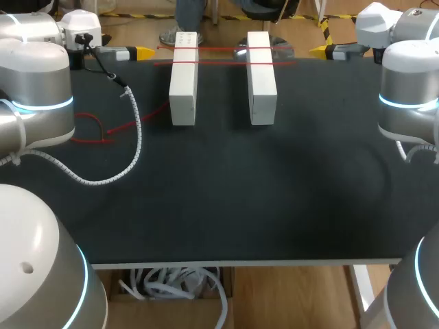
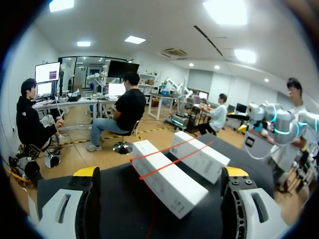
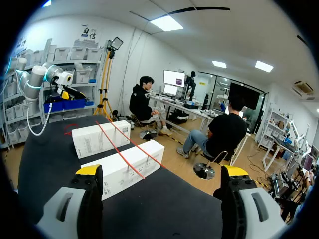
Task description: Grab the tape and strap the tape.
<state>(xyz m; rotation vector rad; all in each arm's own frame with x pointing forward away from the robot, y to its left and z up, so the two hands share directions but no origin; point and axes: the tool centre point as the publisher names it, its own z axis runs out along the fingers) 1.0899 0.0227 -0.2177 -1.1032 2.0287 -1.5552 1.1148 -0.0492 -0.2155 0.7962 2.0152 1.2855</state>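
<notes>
The job looks hardly begun. The red tape [image 1: 226,63] lies in two lines across the far ends of the two white boxes [image 1: 183,79], which sit side by side, apart from each other, on the black tabletop [image 1: 240,199]. From the left-hand box a slack length of tape trails over the tabletop to a loose loop [image 1: 92,130] near my left arm. Neither claw has hold of it. The left claw [image 2: 159,174] stands wide with nothing between its fingers, at the far left edge of the tabletop, the boxes ahead of it and well apart from it. The right claw [image 3: 162,172] is likewise wide and empty at the far right edge, facing the boxes from the other side. As I judge it, the grabbing is not yet done, and the strapping proper, taking up the free end and drawing the tape taut around the boxes, is all to come. Whether the two lines over the boxes are fastened anywhere cannot be told. As for writing, the sides of the boxes carry small grey print, clearest in the right wrist view, but it is too small to make out, and no label shows on the tape
</notes>
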